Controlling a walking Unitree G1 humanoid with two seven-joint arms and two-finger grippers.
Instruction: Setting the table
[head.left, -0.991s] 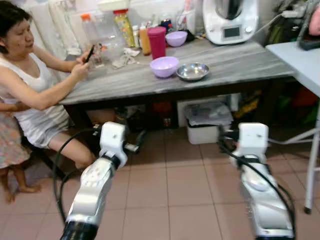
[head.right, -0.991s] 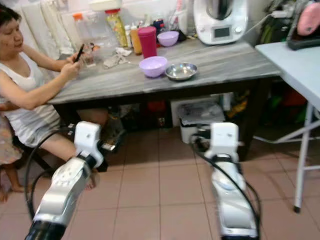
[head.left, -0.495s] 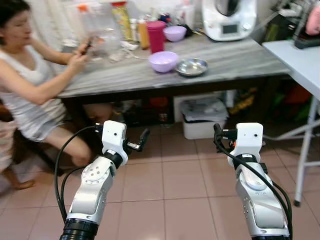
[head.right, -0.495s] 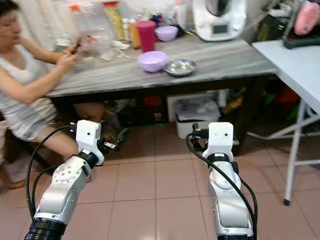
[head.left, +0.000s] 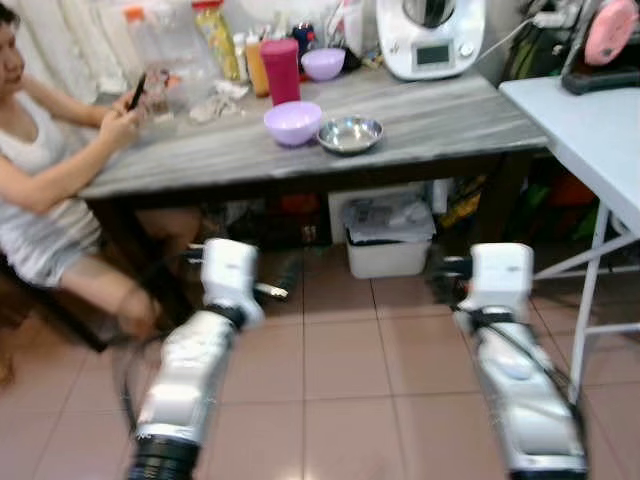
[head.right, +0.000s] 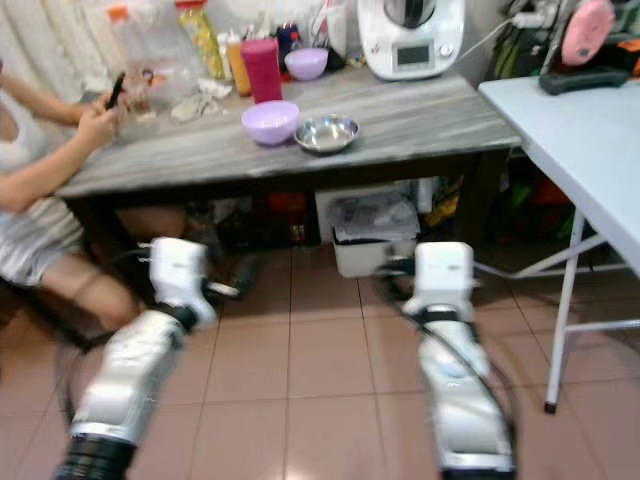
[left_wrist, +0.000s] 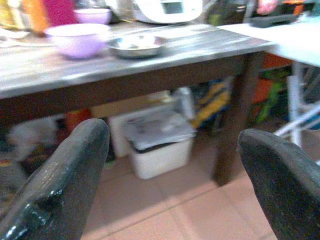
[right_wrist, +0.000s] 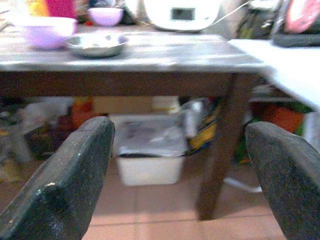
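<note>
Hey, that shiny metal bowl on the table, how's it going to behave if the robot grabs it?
The steel bowl looks thin and shallow, so probably light and rigid. Its polished, curved wall may slip between the fingers. Sitting beside the lilac bowl, it would likely slide rather than tip if pushed.

A seated person (head.left: 45, 190) holds a phone (head.left: 137, 91); white bin (head.left: 388, 235) underneath.

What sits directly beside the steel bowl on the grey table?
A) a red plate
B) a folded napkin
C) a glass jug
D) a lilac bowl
D: the lilac bowl stands right next to the steel bowl near the front edge of the grey table.
</note>
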